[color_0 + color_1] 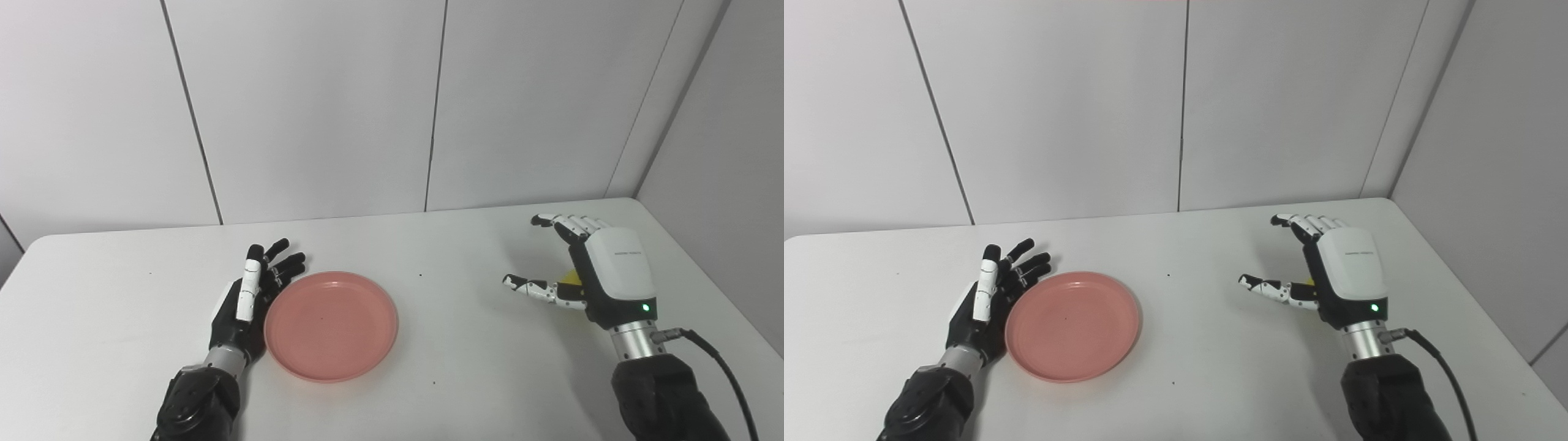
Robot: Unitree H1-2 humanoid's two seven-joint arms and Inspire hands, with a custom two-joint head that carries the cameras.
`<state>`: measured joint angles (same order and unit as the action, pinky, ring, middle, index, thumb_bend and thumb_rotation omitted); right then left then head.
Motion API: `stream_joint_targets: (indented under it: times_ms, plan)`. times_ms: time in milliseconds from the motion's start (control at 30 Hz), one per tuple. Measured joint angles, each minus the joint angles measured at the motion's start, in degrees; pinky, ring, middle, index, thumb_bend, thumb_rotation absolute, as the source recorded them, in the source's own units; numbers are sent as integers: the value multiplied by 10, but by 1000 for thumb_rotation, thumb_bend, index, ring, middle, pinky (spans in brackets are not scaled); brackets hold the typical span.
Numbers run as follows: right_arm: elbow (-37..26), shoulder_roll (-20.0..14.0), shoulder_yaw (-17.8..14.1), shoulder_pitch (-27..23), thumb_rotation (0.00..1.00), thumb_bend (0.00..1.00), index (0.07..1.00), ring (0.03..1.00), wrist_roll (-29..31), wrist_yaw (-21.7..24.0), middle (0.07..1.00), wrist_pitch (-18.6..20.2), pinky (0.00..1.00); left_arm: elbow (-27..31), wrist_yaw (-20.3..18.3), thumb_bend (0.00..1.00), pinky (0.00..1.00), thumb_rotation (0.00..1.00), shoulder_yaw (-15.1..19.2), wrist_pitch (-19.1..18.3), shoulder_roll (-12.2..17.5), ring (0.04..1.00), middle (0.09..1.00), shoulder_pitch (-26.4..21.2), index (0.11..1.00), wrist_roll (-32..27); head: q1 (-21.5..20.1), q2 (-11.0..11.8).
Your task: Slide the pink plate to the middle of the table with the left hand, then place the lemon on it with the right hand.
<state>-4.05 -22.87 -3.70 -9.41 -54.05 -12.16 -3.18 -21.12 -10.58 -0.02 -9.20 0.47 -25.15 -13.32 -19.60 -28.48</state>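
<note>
The pink plate (331, 324) lies flat on the white table (453, 343), left of the middle. My left hand (254, 294) is open, edge-on, its palm against the plate's left rim. The lemon (572, 277) is mostly hidden behind my right hand (588, 269); only a small yellow patch shows. My right hand is open, fingers and thumb spread around the lemon's spot at the right side of the table, holding nothing that I can see.
Grey wall panels stand behind the table. A black cable (719, 361) runs from my right wrist toward the table's right edge. Bare table lies between the plate and my right hand.
</note>
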Motion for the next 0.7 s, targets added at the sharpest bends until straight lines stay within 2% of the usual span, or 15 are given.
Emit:
stream_joint_targets:
  times_ms: [200,367,700]
  plan:
    - [39,-33,2,-4,770,868,656,684,-29,-15,684,7,684,0,0,874,1000,916,0,0,-1,848,796,0,863,-1,2,0]
    - [69,-56,3,-5,793,874,646,687,-41,-31,684,10,701,0,0,876,1000,914,-1,0,-1,843,797,0,862,-1,1,2]
    - [123,-69,3,0,789,863,666,690,-27,-38,687,19,713,0,-1,864,999,921,-3,0,-1,853,802,0,867,-1,4,5]
